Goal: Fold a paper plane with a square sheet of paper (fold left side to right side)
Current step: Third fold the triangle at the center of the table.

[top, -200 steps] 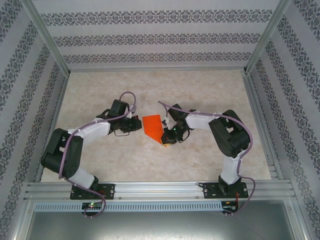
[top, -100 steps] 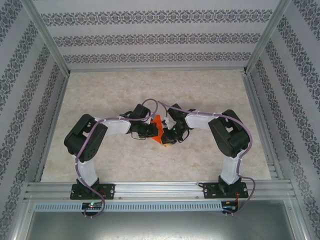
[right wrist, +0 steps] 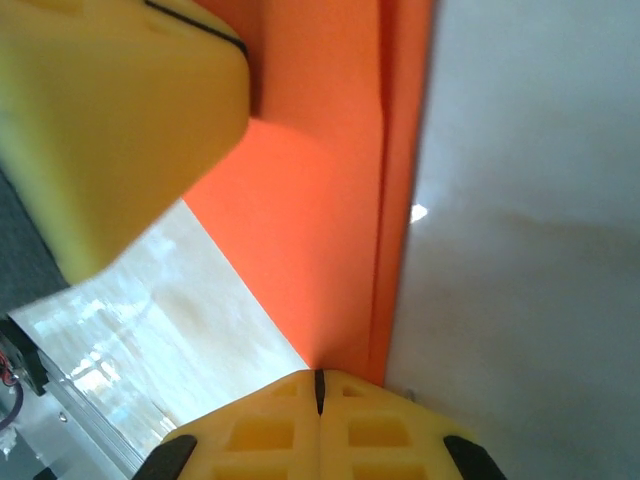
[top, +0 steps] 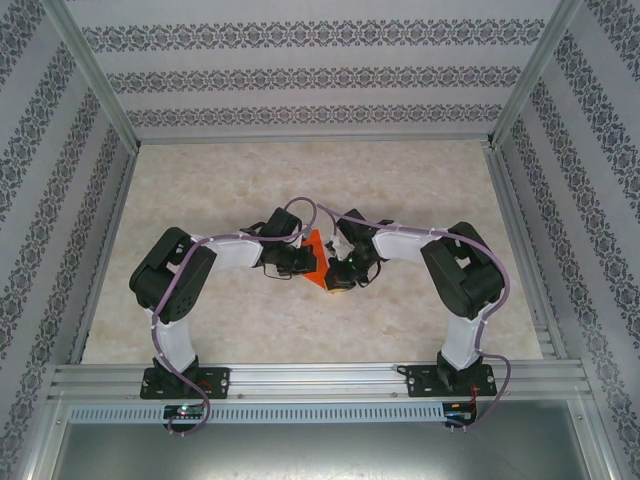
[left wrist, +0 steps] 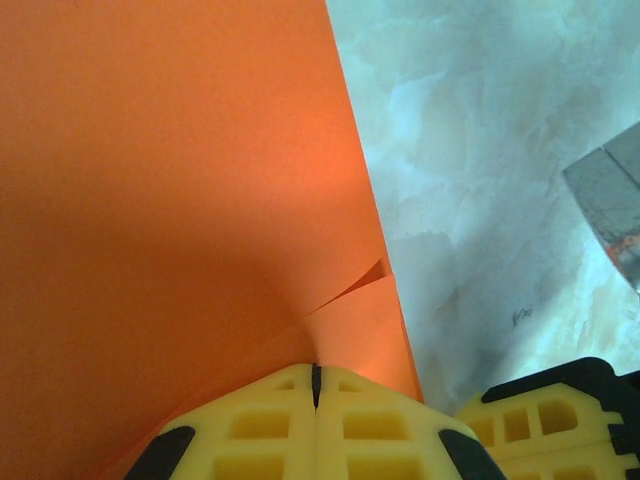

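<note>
We judge the step in hand to be the pressing of a fold. The square sheet of paper (top: 317,256) lies on the tabletop (top: 420,180) with 2 layers showing: in the right wrist view a narrow doubled strip runs down one edge of the sheet (right wrist: 320,200), and in the left wrist view a flap edge crosses the sheet (left wrist: 170,200) just ahead of the fingertips. The left hand (top: 299,264) sits at the sheet's left side. Up close this hand (left wrist: 316,373) has its jaws pressed together and its tips down on the orange surface. The right hand (top: 338,276) sits at the sheet's near right corner. Seen close, it (right wrist: 320,378) is likewise pressed together, right where the doubled strip ends. We cannot tell whether either hand has nipped a layer between its jaws or only bears down on it. The 2 hands are near each other across the sheet, each catching the other's yellow finger in its own wrist view. The next move, as we read it, calls for 1 hand to pin the sheet while the other runs along the fold line, with steady downward pressure and the edges kept matched so the crease lands straight. We see 0 containers around the sheet, so nothing is held in any.
</note>
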Controlling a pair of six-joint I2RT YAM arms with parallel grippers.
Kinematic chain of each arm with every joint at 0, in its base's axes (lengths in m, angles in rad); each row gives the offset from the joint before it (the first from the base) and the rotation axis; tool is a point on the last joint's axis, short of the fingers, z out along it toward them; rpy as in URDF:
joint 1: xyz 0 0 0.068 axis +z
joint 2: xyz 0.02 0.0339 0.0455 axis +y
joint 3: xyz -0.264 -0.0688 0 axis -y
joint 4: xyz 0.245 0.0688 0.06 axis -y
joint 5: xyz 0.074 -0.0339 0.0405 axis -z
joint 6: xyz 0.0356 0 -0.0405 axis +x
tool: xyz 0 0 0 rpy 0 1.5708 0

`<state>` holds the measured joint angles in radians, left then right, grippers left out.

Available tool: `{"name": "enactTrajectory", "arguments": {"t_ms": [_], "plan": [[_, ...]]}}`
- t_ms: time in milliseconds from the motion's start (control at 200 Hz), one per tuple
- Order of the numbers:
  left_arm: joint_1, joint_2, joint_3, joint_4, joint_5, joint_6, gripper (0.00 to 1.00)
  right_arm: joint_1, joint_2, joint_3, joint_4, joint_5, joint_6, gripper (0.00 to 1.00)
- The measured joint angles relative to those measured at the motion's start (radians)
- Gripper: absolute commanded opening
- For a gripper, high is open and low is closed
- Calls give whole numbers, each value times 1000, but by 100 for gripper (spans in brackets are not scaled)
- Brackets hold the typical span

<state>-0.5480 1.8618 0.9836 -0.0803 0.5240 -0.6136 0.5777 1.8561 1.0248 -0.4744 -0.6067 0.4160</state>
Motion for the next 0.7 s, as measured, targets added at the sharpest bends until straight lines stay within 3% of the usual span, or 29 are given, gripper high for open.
{"name": "enactTrajectory", "arguments": {"t_ms": [315, 340, 425, 515, 699], "plan": [[0, 0, -1, 4, 9, 0, 0, -25, -90, -95, -14, 27, -2, 0], [0, 0, -1, 5, 10, 0, 0, -26, -100, -101, -23, 35, -3, 4], [4, 0, 1, 4, 18, -1, 9, -33, -151, -116, -47, 53, -4, 10], [7, -14, 7, -14, 18, -2, 22, -39, -211, -112, -45, 60, -7, 26], [27, -143, 47, -65, 21, -21, 45, -39, -224, -61, 6, 87, -45, 37]]}}
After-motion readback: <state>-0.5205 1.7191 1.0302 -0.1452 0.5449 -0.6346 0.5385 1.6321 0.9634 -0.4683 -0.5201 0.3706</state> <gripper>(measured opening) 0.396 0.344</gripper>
